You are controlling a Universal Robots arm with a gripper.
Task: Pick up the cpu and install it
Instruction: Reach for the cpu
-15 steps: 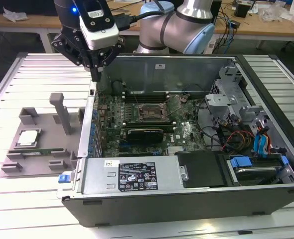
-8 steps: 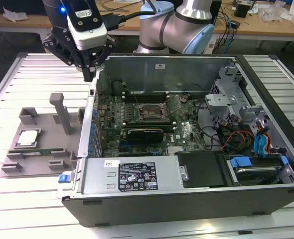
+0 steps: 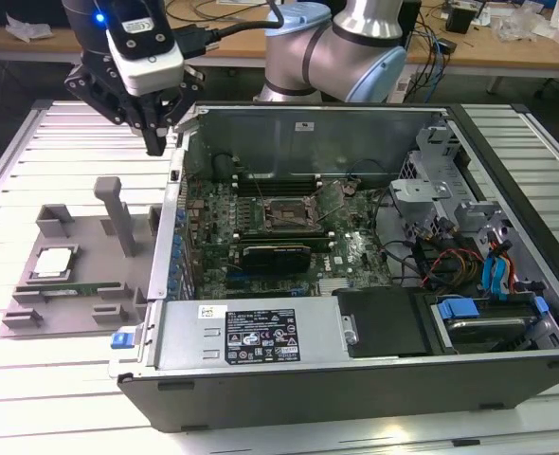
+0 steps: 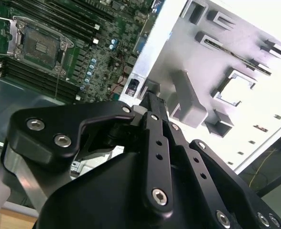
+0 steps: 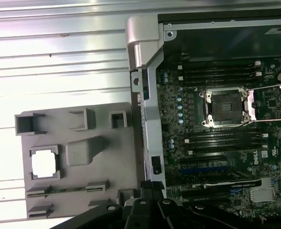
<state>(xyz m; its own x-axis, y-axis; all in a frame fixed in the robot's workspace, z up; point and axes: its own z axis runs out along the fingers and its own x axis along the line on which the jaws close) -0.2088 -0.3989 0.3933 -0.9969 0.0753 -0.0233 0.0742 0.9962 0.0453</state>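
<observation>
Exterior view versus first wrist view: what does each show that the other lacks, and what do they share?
Exterior view: the arm's silver and blue joints, the drive cage with blue and orange cables, the labelled silver-grey cover, desks behind. First wrist view: a straight-down look into the open socket frame and the grey fixture's slots. Shared: the cpu lying in that fixture, the motherboard, and the gripper, empty, near the case wall.

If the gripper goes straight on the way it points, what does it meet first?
The gripper would likely meet the computer case's side wall edge beside the grey fixture tray; depth unclear.
</observation>
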